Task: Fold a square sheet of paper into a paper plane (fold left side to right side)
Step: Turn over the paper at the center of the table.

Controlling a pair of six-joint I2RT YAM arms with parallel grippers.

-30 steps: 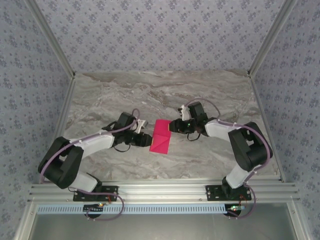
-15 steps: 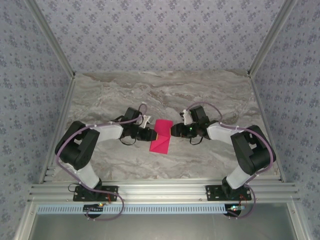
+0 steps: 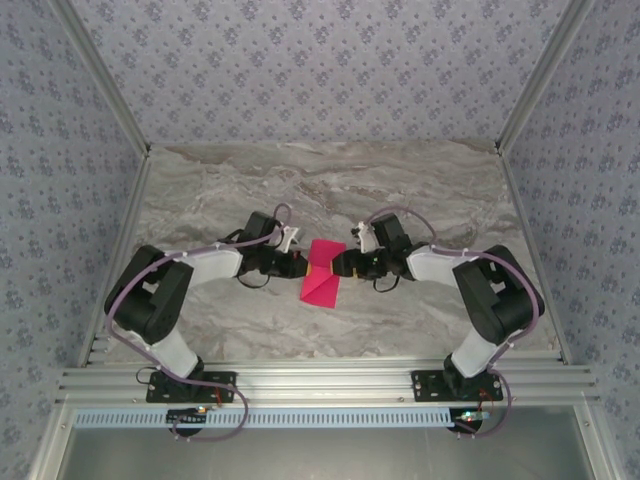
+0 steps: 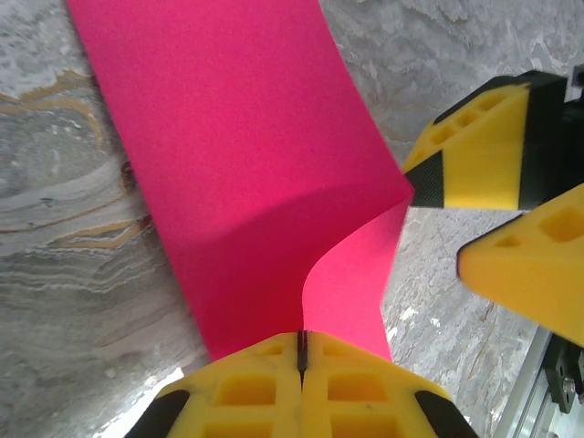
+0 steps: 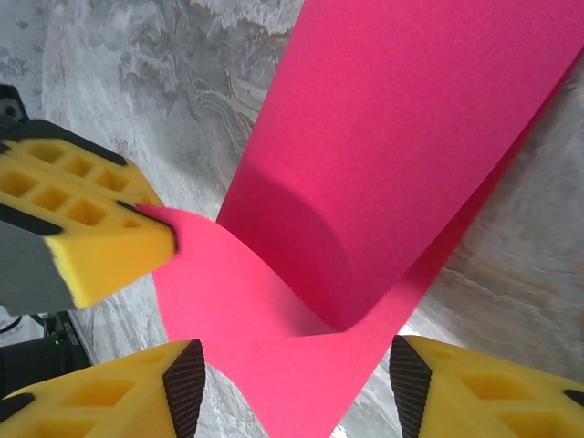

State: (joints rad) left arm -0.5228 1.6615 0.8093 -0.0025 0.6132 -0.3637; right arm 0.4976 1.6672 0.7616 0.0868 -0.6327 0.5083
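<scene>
Left jaws have just clamped onto the square sheet of paper (image 3: 322, 272); right jaws have spread wide, so you can start folding rightward.

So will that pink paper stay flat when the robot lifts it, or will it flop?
Probably flop: the thin magenta-pink sheet of paper curls in a soft wave where the shut left gripper pinches its edge. It likely weighs almost nothing, since one pinch lifts that flap. It may slide on the smooth marble-patterned table.
</scene>
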